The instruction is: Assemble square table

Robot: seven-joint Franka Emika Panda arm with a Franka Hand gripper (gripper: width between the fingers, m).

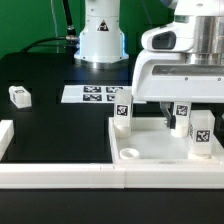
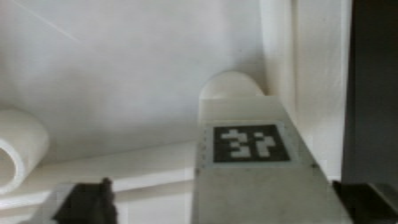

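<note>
Three legs [image 1: 182, 118] stand on top [image 1: 150, 157] at ext. view's right, 4th leg [image 1: 20, 95] lies well left; only wrist view shows gripper [image 2: 222, 200] fingers [image 2: 86, 200] apart w/ tagged leg [image 2: 249, 140] between.

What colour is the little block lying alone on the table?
White block, black-and-white tag; exterior view.

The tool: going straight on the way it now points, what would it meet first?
Most likely the tagged leg, which sits right ahead inside the open tool; depth is unclear.
</note>
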